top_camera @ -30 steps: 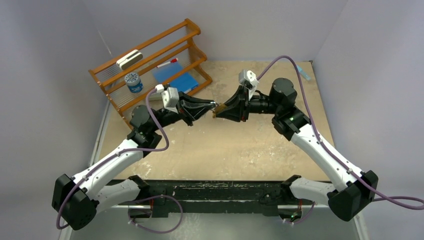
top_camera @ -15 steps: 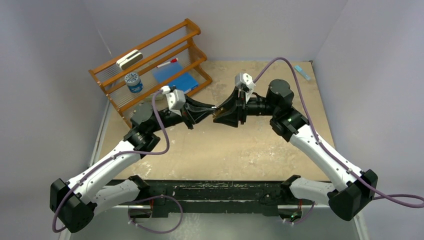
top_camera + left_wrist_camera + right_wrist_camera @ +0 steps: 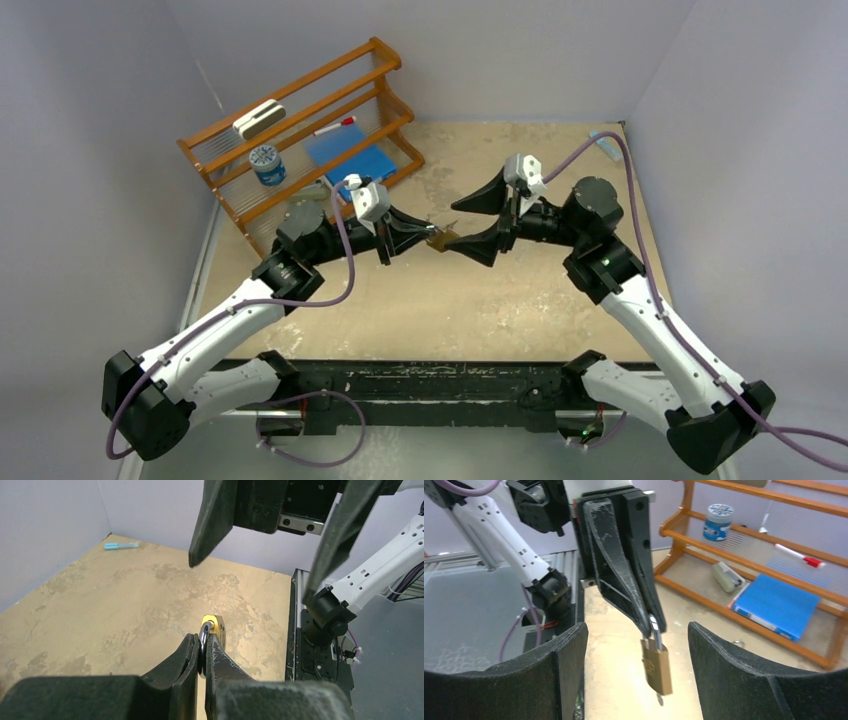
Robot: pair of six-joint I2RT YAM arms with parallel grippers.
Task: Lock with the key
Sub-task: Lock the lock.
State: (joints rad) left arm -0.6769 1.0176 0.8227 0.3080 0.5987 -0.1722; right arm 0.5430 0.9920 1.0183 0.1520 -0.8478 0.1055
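Top view first: the left gripper [image 3: 428, 236] sits mid-frame, pinched on a small brass padlock [image 3: 441, 239] held above the table [image 3: 520, 310]. It's tiny here, but we can make out a small silvery piece poking out of it. The right gripper [image 3: 466, 222] faces it from the right with its jaws spread wide, one finger above and one below the padlock, neither touching it. The wooden rack [image 3: 300, 120] is in the upper left.

Left wrist view: the left gripper's [image 3: 201, 647] two fingers are squeezed together at bottom centre around the padlock's [image 3: 216, 629] steel loop. We only see the brass top edge and a bit of the loop; the body is hidden behind the fingertips. The right gripper [image 3: 250, 577] hangs in from the top, wide apart, its body cut off by the frame. A light blue pen [image 3: 121, 545] lies by the wall in the upper left.

Right wrist view is the best one: the padlock [image 3: 657, 667] hangs by its loop from the left gripper's [image 3: 651, 624] closed tips, centre frame. A small silvery stub [image 3: 660, 699] pokes out of its underside, but we can't tell whether that's the key. The right gripper's [image 3: 636, 630] own fingers sit low at left and right, well apart, with nothing between them except air and the dangling padlock further out. The rack [image 3: 684, 527] on the right is cut off by the frame.
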